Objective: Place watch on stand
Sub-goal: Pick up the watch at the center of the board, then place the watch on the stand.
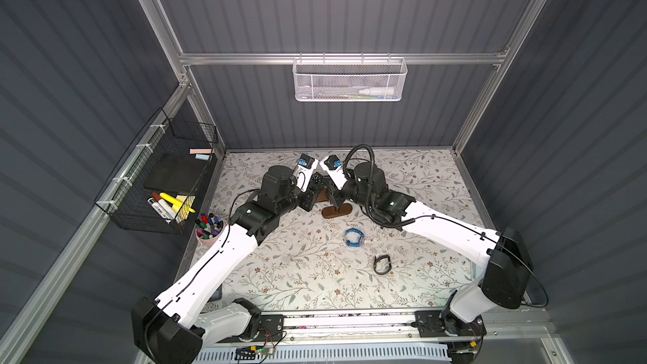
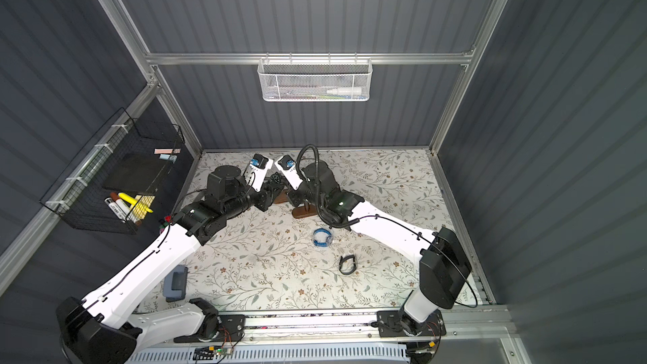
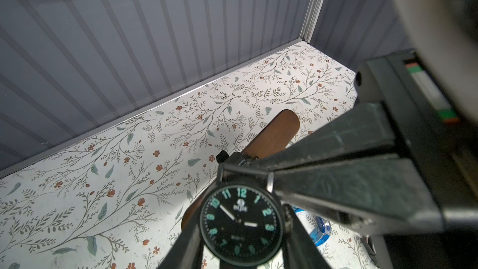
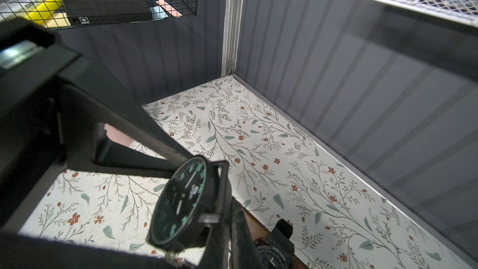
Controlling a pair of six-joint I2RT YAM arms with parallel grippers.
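Observation:
A watch (image 3: 241, 225) with a black dial and teal numerals hangs above the stand, small in both top views (image 1: 317, 179) (image 2: 276, 179). My left gripper (image 3: 243, 218) is shut on its case, one finger on each side of the dial. My right gripper (image 4: 227, 231) has its jaws almost together on the strap beside the lug. The stand's brown bar (image 3: 274, 135) runs just under the watch, and its oval base (image 1: 338, 211) rests on the floral table. A second black watch (image 4: 271, 248) sits round the bar.
A blue watch (image 1: 354, 238) and a black band (image 1: 381, 264) lie on the table in front of the stand. A pink cup of markers (image 1: 209, 231) and a black wire basket (image 1: 164, 183) are at the left. A white mesh basket (image 1: 350, 78) hangs on the back wall.

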